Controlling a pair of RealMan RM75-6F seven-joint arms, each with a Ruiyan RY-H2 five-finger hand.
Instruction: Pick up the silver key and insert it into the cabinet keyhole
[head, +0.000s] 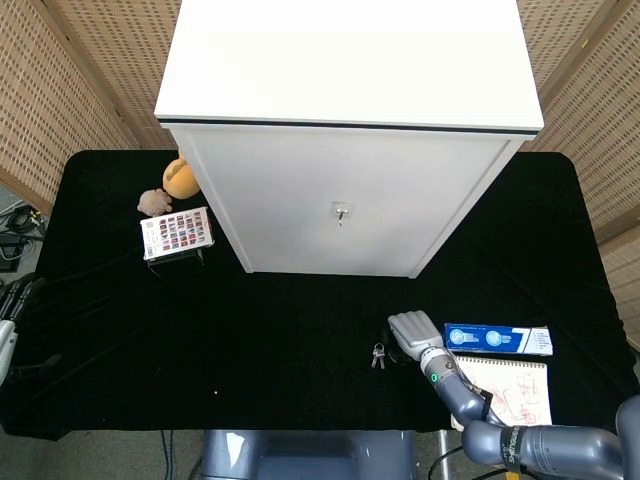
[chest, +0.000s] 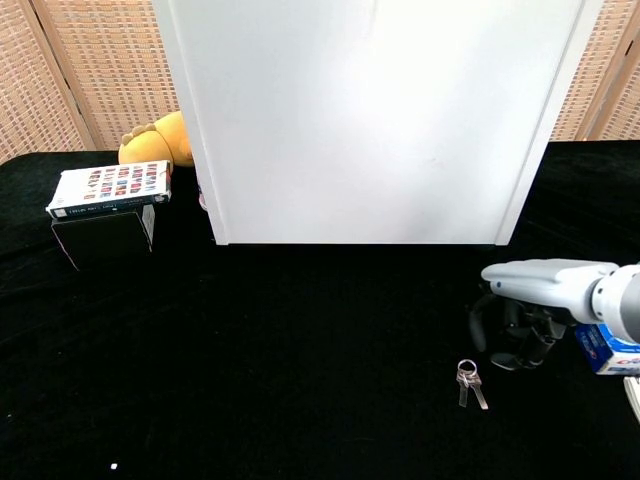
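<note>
Near the front edge of the black surface (head: 300, 340), the silver key (chest: 468, 384) lay flat on its ring, well forward of the white cabinet (head: 345, 140) and somewhat to the right of the cabinet keyhole (head: 341, 212). Just beside it, on its right, hung the right hand (chest: 520, 310), palm down, its dark fingers (chest: 500, 335) curled downward and apart, holding nothing and not touching the key. By my reading it was poised there for a pinch from above, since a thin thing lying flat on cloth leaves little to catch except from the top or by the ring. In the chest view the ring sat at the end nearer the cabinet and the blades ran toward the robot, splayed a little, so the long axis lay roughly front to back, tips pointing away from the keyhole. That suggests the key would have to be turned about, tip toward the door, before insertion (the keyhole sat part-way up the door, with something small and metallic already showing there). The blue box (head: 497, 339) and the sketch pad (head: 510, 385) lay close on the hand's right, leaving little room on that side. The left hand (head: 12, 300) showed only at the far edge of the head view, too little to tell its state.
</note>
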